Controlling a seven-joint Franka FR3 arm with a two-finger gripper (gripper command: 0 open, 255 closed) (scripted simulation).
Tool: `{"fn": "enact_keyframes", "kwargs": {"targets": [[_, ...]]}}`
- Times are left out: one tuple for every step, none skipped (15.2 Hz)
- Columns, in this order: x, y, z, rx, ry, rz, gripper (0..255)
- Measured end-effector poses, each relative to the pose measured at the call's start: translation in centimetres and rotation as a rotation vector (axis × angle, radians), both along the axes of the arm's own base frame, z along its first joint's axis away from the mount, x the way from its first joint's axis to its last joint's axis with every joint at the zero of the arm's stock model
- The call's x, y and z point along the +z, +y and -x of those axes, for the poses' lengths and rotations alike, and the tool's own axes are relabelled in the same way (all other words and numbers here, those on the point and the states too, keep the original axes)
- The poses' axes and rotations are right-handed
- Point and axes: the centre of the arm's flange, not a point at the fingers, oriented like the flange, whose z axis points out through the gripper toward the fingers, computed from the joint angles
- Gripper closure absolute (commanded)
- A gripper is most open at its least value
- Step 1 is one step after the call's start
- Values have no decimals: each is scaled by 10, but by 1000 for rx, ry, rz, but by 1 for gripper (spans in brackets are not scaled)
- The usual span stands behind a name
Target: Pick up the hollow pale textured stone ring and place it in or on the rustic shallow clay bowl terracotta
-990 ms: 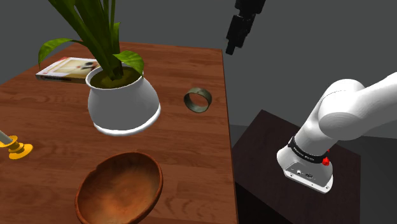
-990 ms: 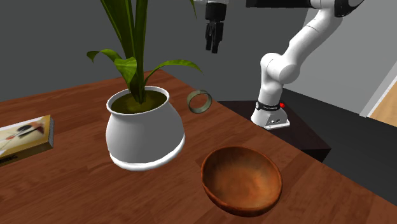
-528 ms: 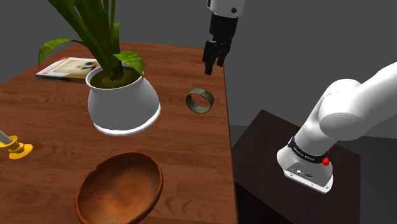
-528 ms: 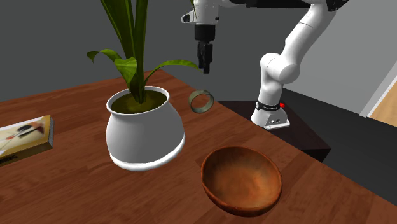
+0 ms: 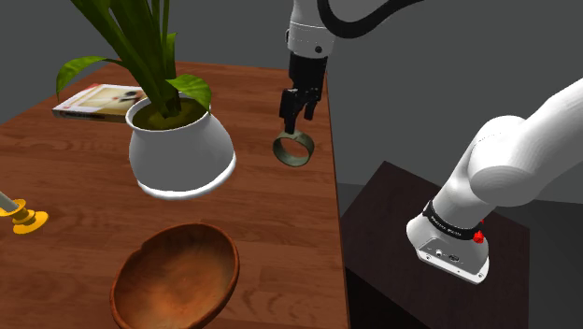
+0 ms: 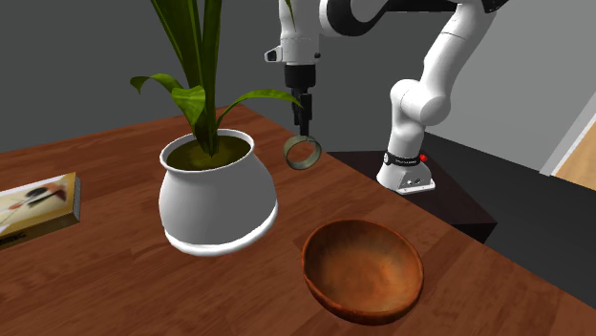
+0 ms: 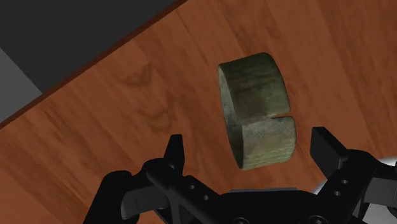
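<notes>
Wondering where the ring (image 5: pixel 293 150) sat versus the gripper (image 5: pixel 291 114) at that point, anyone? (rik)

Right under it, on the wood. The black fingers were spread apart and gripping nothing, with the tips just above the ring. From the wrist view the ring (image 7: pixel 257 118) lay between the two fingers (image 7: pixel 175 153), wood showing on either side of it, so they weren't touching it. (jo)

And how much room around it? (rik)

Going left to right in the shoulder view, the white plant pot (image 5: pixel 180 154) stood apart from the ring, with bare table (image 5: pixel 271 234) between them. The brown bowl (image 5: pixel 176 278) was well apart from it, down at the near end. Then came the ring itself, then the table's edge close by, a gap, and the dark stand (image 5: pixel 430 280). (jo)

Which way did it point? (rik)

It stood on its rim, hole facing sideways. In the wrist view the hole ran roughly from finger to finger, a bit skewed, and the long side lay across that line. (jo)
</notes>
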Motion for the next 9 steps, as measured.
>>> {"fn": "enact_keyframes", "kwargs": {"targets": [[-5,1,0,0,0,0,0],[-11,1,0,0,0,0,0],[-15,2,0,0,0,0,0],[-17,3,0,0,0,0,0],[-18,2,0,0,0,0,0],[-18,2,0,0,0,0,0],[-19,2,0,0,0,0,0],[-19,2,0,0,0,0,0],[-19,2,0,0,0,0,0]]}}
